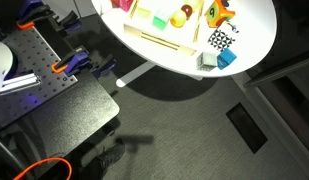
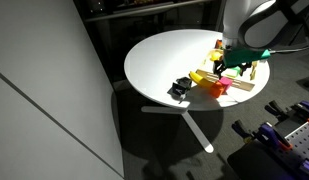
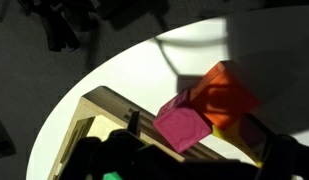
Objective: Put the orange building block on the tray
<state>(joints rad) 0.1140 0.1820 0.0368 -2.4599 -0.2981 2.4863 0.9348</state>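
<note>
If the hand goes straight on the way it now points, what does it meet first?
Most likely the orange building block, beside a magenta block near the tray rim; depth is unclear.

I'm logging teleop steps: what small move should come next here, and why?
Probably lower the gripper a little. The orange block seems to rest at the tray rim beside a magenta block, below the jaws, and does not yet look held.

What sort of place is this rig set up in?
Likely a robotics lab: a perforated metal breadboard with an orange clamp, and a round white table holding toy blocks on dark carpet.
</note>
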